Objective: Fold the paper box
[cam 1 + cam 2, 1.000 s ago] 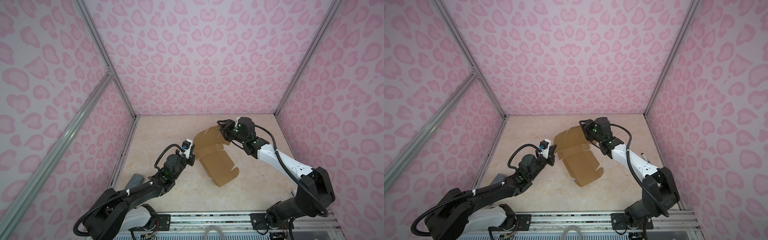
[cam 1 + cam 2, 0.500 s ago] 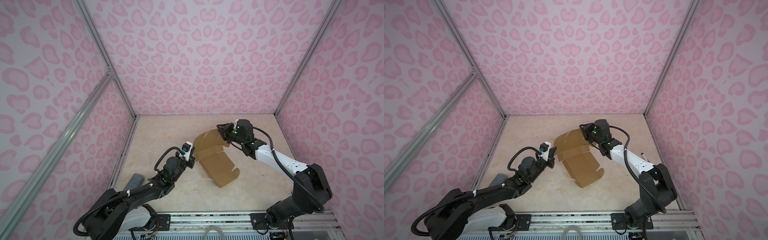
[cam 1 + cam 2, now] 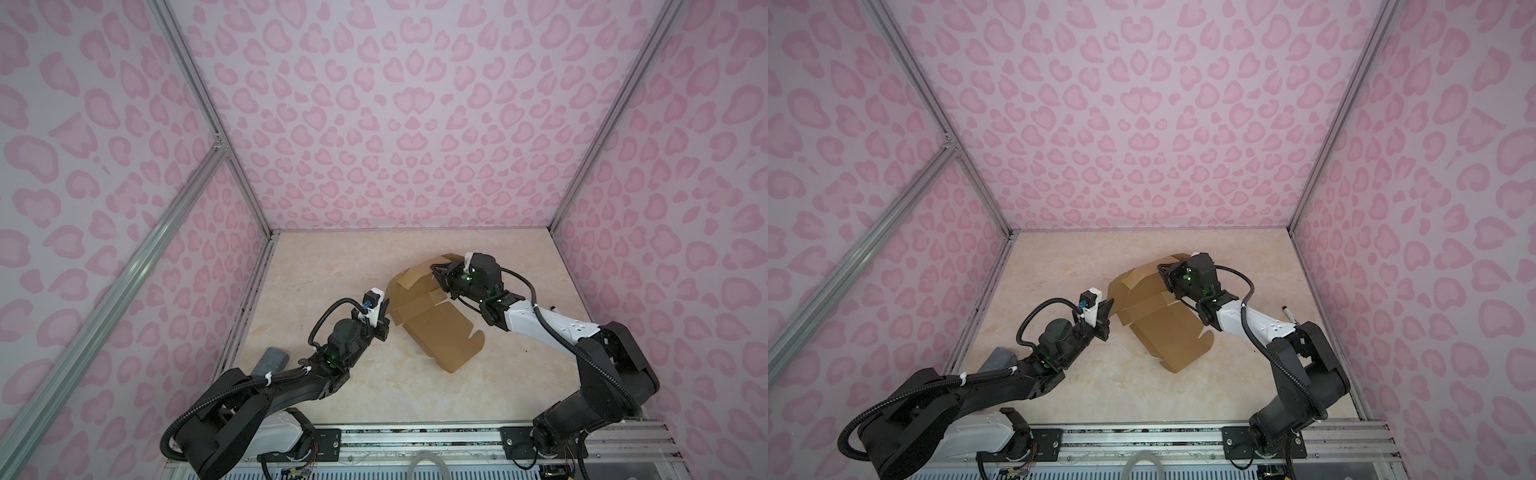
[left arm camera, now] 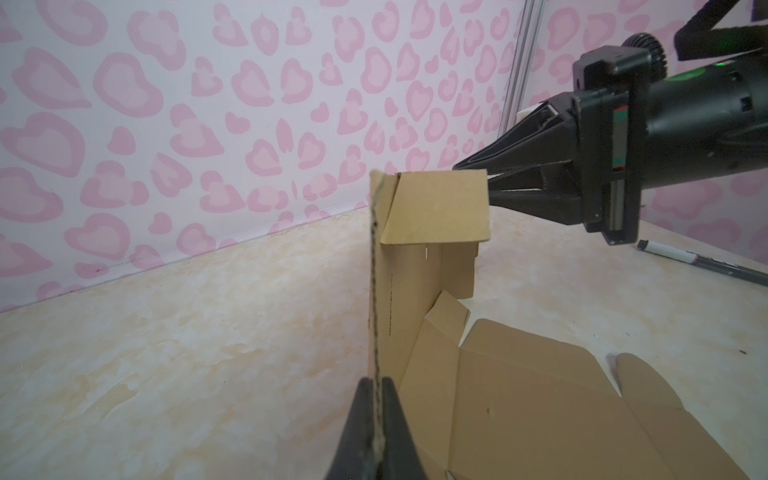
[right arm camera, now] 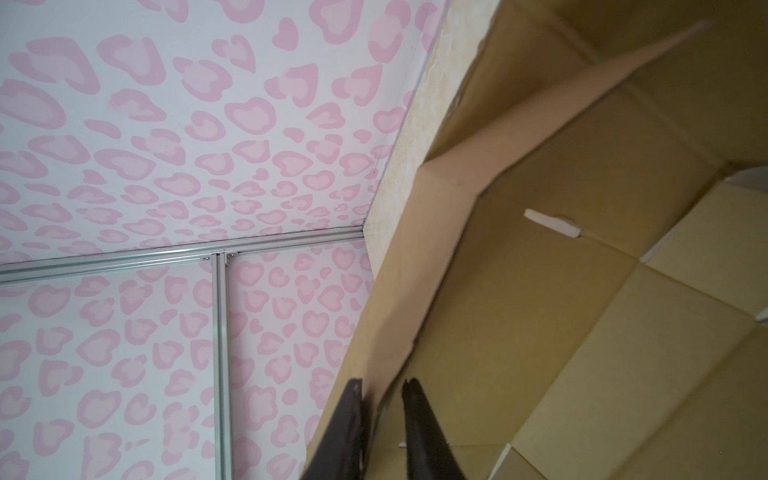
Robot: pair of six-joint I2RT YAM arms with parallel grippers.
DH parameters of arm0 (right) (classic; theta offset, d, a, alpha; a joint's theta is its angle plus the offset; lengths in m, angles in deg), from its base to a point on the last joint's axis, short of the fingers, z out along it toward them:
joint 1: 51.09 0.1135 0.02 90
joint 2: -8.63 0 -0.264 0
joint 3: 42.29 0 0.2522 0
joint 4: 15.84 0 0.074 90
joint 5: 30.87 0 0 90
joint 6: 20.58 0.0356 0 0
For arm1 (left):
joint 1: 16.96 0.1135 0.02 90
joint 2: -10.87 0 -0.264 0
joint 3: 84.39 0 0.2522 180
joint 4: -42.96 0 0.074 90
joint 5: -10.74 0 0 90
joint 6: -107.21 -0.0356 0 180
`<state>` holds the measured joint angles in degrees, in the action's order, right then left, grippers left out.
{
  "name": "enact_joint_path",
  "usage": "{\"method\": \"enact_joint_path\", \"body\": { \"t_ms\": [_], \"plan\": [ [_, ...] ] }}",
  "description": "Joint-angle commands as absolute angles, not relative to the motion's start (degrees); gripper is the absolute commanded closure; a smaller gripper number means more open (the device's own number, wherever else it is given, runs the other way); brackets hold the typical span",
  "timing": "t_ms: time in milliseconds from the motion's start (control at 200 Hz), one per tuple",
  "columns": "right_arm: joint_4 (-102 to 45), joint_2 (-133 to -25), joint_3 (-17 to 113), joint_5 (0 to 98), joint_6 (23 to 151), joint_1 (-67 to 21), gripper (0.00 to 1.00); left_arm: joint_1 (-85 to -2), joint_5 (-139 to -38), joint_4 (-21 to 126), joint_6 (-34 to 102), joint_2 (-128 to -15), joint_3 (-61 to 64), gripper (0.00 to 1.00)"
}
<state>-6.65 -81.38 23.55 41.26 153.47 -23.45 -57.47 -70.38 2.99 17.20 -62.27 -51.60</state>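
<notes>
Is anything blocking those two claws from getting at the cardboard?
Nothing visible does. The left gripper is already shut on an upright edge of the paper box, and the right gripper has its jaws astride a far flap. The black marker and grey felt block lie off to the sides.

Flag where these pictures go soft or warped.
In both top views the lens splays the frame posts outward; in the left wrist view the left fingers blur close up; in the right wrist view the right fingers and paper box edge smear.

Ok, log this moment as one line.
left fingers: clamped on brown corrugated cardboard sheet edge | right fingers: astride its raised flap, grip unclear
</notes>
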Motion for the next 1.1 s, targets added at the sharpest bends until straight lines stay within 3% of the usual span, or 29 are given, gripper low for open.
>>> {"method": "enact_joint_path", "body": {
  "t_ms": [0,315,535,665,825,1100],
  "plan": [
    [-3.0,-81.5,22.1,43.1,153.0,-23.3,0.80,-57.5,-71.9,-3.1,17.7,-62.7,-52.3,0.97],
    [5.9,-80.9,19.2,47.7,151.4,-22.4,0.83,-57.8,-73.7,-5.6,17.4,-63.7,-53.7,0.97],
    [8.0,-80.5,17.4,49.4,151.2,-21.7,0.94,-57.9,-72.9,-5.9,17.1,-63.9,-54.2,0.97],
    [9.0,-79.4,15.6,51.5,150.8,-21.3,1.00,-58.0,-72.4,-5.7,17.2,-63.9,-54.0,0.87],
    [9.5,-78.4,13.9,53.5,150.5,-21.0,1.00,-58.0,-71.2,-5.4,18.0,-64.0,-54.0,0.72],
    [12.9,-77.1,8.9,58.8,151.3,-20.1,1.00,-58.2,-70.3,-1.2,24.2,-55.0,-55.3,0.65]
  ]
}}
